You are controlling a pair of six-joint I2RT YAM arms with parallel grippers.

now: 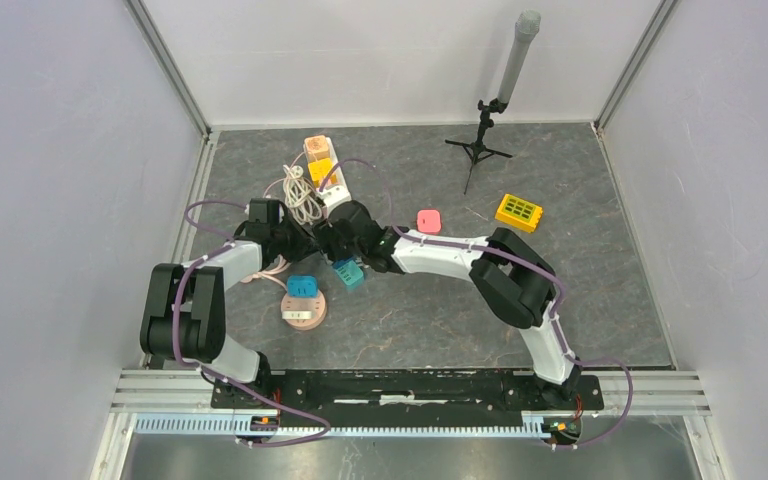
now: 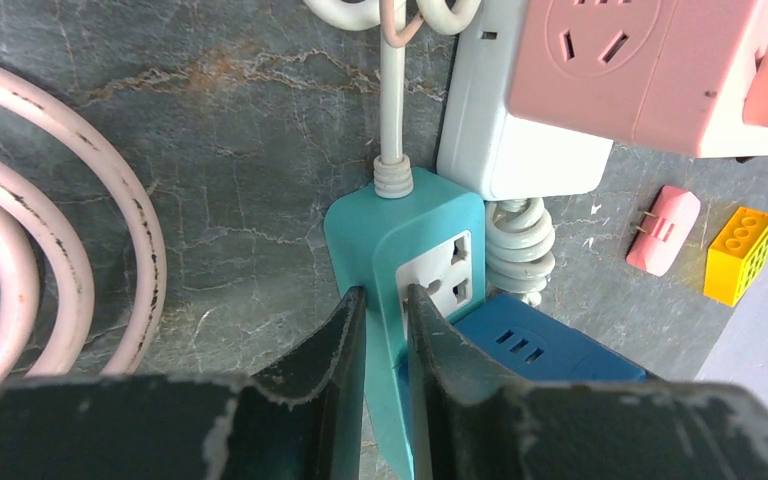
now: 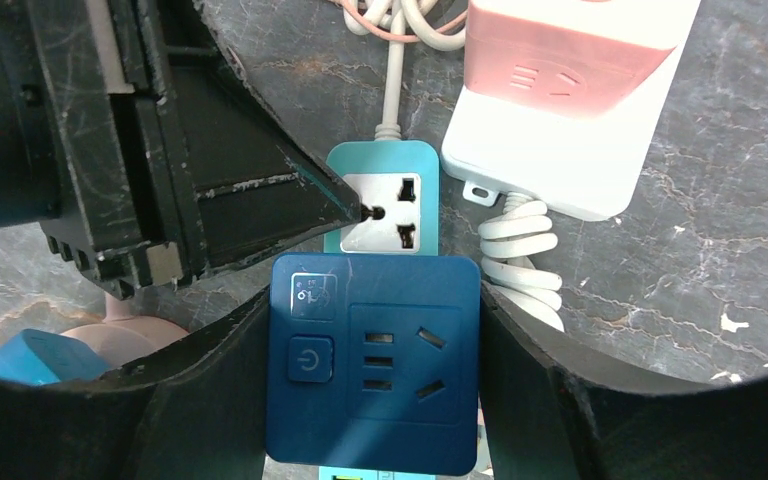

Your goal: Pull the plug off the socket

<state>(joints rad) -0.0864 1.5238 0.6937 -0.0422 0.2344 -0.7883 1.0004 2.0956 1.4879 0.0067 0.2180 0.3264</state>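
Observation:
The socket is a teal power strip lying on the dark table, with a white outlet face and a white cord. A dark blue square plug with a power button sits plugged into it. My left gripper is shut on the socket's side wall, one finger on each face. My right gripper is shut on the plug, its fingers pressed against the left and right sides. In the top view both grippers meet left of the table's middle over the teal strip.
A white and pink power strip with a coiled white cord lies just beyond the socket. Pink cable loops lie to the left. A pink plug, a yellow block, a tripod and a blue plug on a round pink base stand around.

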